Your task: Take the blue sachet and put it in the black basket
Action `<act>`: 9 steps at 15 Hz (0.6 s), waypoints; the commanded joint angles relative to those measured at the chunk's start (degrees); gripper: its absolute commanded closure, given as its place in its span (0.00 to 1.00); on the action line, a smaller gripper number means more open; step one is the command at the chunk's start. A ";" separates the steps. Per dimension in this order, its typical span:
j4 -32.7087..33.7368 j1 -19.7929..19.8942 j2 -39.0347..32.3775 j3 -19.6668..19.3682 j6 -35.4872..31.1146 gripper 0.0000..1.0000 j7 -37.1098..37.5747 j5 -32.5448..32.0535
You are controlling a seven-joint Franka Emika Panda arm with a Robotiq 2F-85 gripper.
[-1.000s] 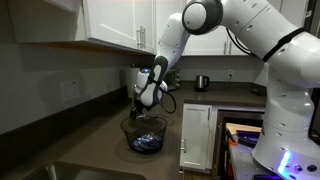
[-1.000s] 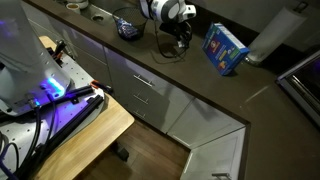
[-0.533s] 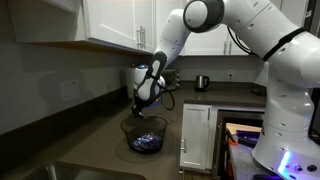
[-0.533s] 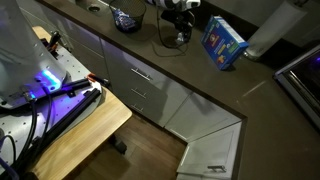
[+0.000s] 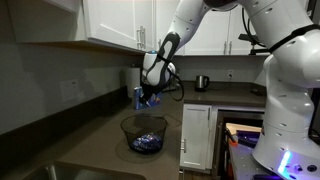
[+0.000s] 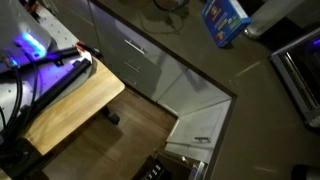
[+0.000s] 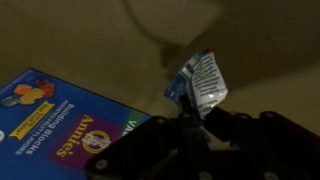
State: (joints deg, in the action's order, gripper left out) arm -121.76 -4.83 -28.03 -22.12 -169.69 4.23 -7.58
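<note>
- Above the counter (image 5: 95,128), in an exterior view, gripper (image 5: 147,98) holds blue sachet (image 5: 140,97) higher than black basket (image 5: 145,133).
- In an exterior view, only blue box (image 6: 225,18) shows; gripper out of frame.
- Wrist view: jaws closed on blue sachet (image 7: 200,84) at its lower edge; no basket beneath; centre over it slowly before letting go.

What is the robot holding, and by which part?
The blue sachet, pinched at its lower end, as the wrist view shows it, between the fingers of the gripper.

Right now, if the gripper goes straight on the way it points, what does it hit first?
Past the held blue sachet, probably bare countertop beside the blue box; the black basket isn't in its line. Depth is unclear.
</note>
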 commanded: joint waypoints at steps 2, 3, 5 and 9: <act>-15.65 1.12 17.81 1.20 1.99 0.92 -0.56 -2.43; -18.12 1.88 21.13 2.72 3.10 0.92 -0.98 -2.06; -22.94 3.28 27.83 6.75 5.62 0.92 -2.24 -0.27; -28.69 2.53 37.40 14.81 12.23 0.92 -7.63 10.33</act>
State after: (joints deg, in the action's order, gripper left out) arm -145.60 -2.41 1.40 -11.98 -162.05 2.20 -4.33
